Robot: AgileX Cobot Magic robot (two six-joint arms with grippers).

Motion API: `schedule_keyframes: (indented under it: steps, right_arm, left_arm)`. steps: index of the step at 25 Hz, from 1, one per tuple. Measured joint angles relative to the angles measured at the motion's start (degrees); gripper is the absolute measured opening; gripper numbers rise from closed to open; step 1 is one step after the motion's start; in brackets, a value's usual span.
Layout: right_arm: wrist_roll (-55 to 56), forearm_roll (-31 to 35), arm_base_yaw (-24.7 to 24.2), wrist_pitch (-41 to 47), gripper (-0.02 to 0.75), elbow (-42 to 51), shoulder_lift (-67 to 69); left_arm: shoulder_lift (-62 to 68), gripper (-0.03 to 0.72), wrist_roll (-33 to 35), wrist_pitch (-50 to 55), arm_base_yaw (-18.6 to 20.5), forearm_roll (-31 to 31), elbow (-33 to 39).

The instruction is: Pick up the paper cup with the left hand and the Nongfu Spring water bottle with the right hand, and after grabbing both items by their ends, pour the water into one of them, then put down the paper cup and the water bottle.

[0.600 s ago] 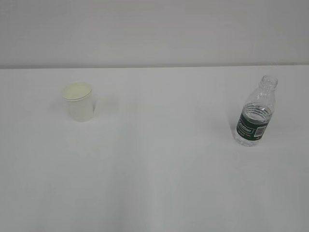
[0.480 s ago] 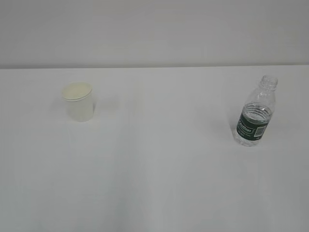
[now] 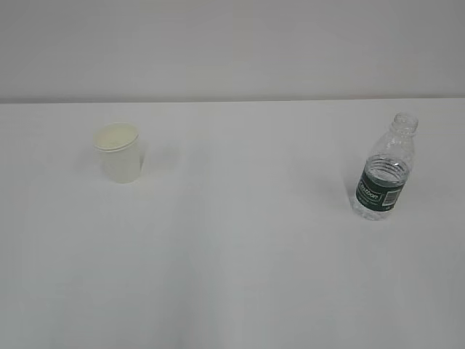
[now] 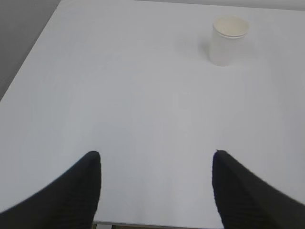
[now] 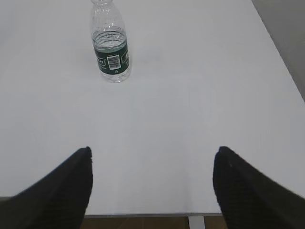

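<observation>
two pairs of black fingers

seen only from the wrist views, and only in part. left gripper (image 4: pixel 156 155): two matte black fingers (image 4: pixel 71 191), broad at the bottom edge and narrowing to rounded tips, faintly textured with a fine knurled or dotted grain on the inner faces. right gripper (image 5: pixel 152 151): same black fingers (image 5: pixel 62 188), same tapering wedge shape, same fine grain, a little clearer on the right-hand finger. no cables, screws, markings or wrist housing in view on either side. nothing of either arm visible in the exterior view.
</observation>
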Motion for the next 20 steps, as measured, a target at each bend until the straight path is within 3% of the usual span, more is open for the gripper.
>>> schedule_keyframes:
  steps: [20]
  right_arm:
    - [0.00,0.00,0.00,0.00,0.587,0.00,0.00]
  left_arm:
    - [0.00,0.492,0.00,0.00,0.00,0.00,0.00]
